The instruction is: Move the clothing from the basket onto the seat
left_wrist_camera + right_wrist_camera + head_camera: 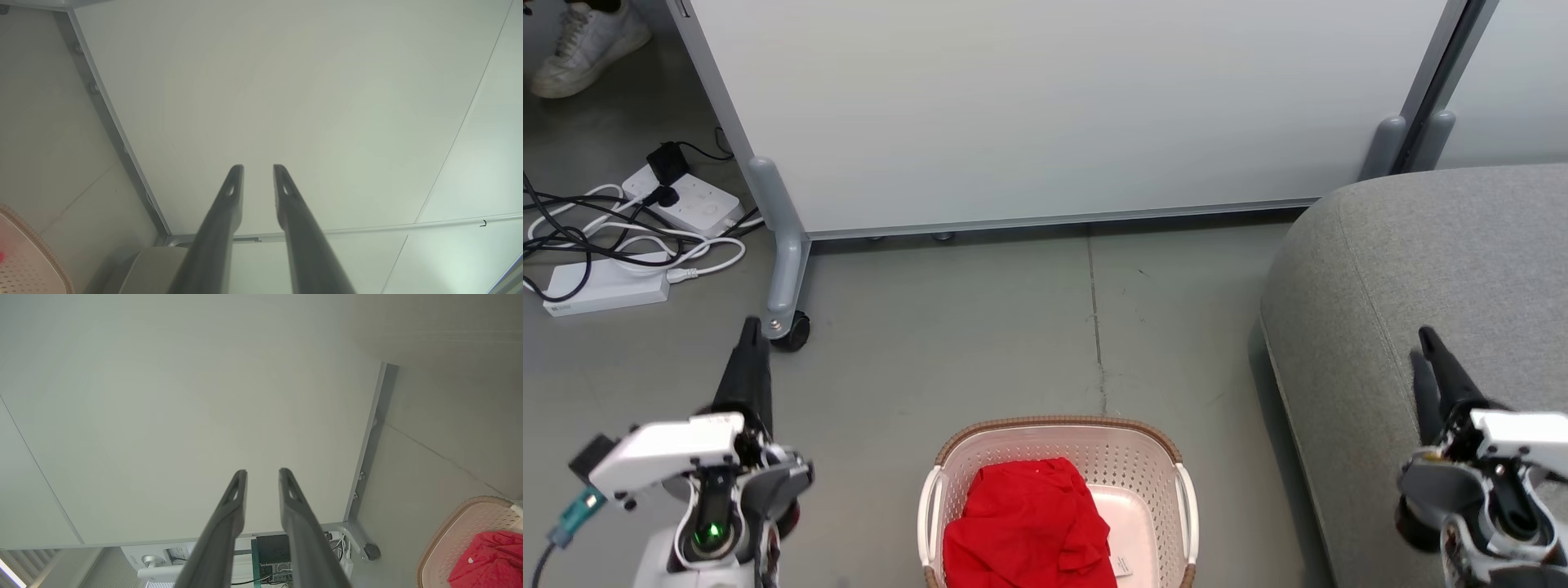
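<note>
Left gripper (752, 328) hangs over bare floor (980, 343) to the left of the basket (1058, 425), forearm low, dark fingers pointing away from the basket toward the pale partition panel (1054, 106); seen edge-on from the head, its spread cannot be told there. To the basket's right, the right gripper (1421, 341) is poised above the grey seat (1437, 245), fingers a little apart and holding nothing. Red clothing (1029, 523) lies heaped inside the basket against its left wall, leaving part of the basket's white bottom bare on the right. Open floor runs from the basket's far rim to the panel's lower edge, and a strip of floor separates the basket from the seat's rounded edge. Far to the basket's left lie power strips (686, 204) and tangled cables, with a white shoe (584, 45) beyond. From the left wrist, the left gripper (258, 168) shows two parallel fingers with a narrow gap, empty, facing the panel (286, 102); the basket (20, 261) curves into the lower-left corner. From the right wrist, the right gripper (263, 472) is likewise slightly parted and empty, with the basket (457, 535) and clothing (490, 559) at lower right, well apart from the fingers.
</note>
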Available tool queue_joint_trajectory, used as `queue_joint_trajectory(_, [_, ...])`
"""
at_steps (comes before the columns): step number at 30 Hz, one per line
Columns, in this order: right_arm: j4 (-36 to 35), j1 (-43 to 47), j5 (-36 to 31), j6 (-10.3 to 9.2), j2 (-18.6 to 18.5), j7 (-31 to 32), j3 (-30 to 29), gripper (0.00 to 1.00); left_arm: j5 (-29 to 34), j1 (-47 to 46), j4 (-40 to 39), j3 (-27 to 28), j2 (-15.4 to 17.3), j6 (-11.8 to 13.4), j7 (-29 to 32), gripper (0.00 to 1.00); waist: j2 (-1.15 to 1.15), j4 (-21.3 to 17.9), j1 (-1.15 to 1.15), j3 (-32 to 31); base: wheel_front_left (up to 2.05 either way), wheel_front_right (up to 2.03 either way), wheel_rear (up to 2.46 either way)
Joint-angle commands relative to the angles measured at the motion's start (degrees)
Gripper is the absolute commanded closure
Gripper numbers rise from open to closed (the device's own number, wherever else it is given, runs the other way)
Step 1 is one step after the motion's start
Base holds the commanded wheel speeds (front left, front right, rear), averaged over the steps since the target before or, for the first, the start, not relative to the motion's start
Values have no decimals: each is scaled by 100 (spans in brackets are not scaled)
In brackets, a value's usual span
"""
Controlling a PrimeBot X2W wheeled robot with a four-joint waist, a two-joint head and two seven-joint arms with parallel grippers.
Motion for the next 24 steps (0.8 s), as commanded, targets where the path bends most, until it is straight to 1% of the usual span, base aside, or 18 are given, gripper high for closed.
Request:
queue_joint_trajectory(1, [-26, -43, -5, 0, -17, -6, 4, 0, 1, -47, -41, -4, 11, -1, -5, 0, 0, 0, 0, 0, 0, 0, 0])
queue_joint_trajectory(8, [-189, 27, -154, 3, -45, -198, 110, 0, 33, -10, -211, -138, 17, -2, -163, 0, 0, 8, 0, -1, 0, 0, 0])
queue_joint_trajectory(13, [-297, 47, -476, 5, -135, -374, 226, 0, 248, -21, -335, -275, 70, -3, -321, 0, 0, 19, 0, -6, 0, 0, 0])
queue_joint_trajectory(16, [-402, 41, -828, 7, -200, -464, 269, 0, 545, -45, -404, -348, 116, -4, -406, 0, 0, 29, 0, -9, 0, 0, 0])
queue_joint_trajectory(19, [-566, 40, -1298, 8, -243, -545, 293, 0, 976, -69, -526, -324, 115, -4, -477, 0, 0, 39, 0, -12, 0, 0, 0])
queue_joint_trajectory(20, [-566, 40, -1298, 8, -243, -545, 293, 0, 976, -69, -526, -324, 115, -4, -477, 0, 0, 39, 0, -12, 0, 0, 0])
queue_joint_trajectory(24, [-826, 41, -1949, 10, -291, -650, 359, 0, 1720, -81, -759, -327, 106, 3, -571, 0, 0, 51, 0, -15, 0, 0, 0])
